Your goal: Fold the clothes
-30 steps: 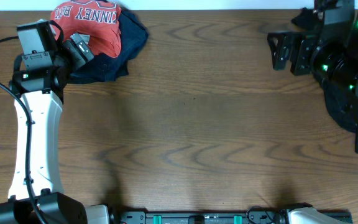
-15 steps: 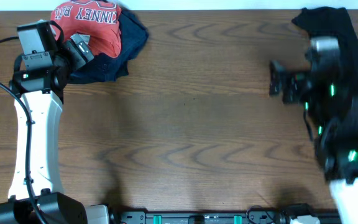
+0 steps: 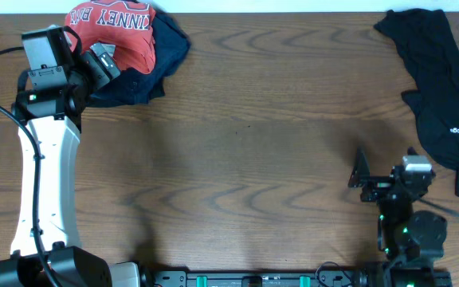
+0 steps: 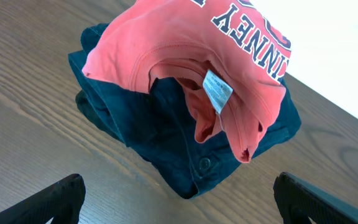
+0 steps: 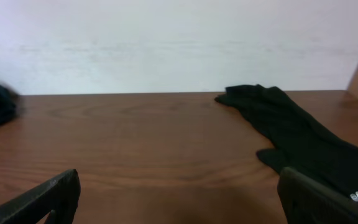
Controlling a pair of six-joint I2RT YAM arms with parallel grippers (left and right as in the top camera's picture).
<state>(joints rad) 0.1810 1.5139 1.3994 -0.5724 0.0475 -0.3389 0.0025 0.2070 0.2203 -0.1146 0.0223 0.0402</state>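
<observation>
The clothes, a coral-red T-shirt (image 3: 114, 32) with white-and-navy lettering, lie crumpled at the table's far left corner on top of a dark navy denim garment (image 3: 154, 68). In the left wrist view the T-shirt (image 4: 185, 50) shows its collar and a small white neck tag (image 4: 217, 90), with the denim (image 4: 160, 137) under it. My left gripper (image 3: 104, 64) hovers at the heap's near-left side, open (image 4: 182, 211), with nothing between its fingers. My right gripper (image 3: 390, 179) is well above the table's right side, open (image 5: 182, 205) and empty over bare wood.
A black shirt (image 3: 445, 96) with a small white logo lies spread at the far right corner, also visible in the right wrist view (image 5: 291, 130). A white wall runs behind the table's far edge. The left arm's white link (image 3: 46, 175) stretches along the left side.
The right arm has swung back from over the black shirt at the far right down toward the front right, uncovering that shirt. The left arm and the heap have not moved.
</observation>
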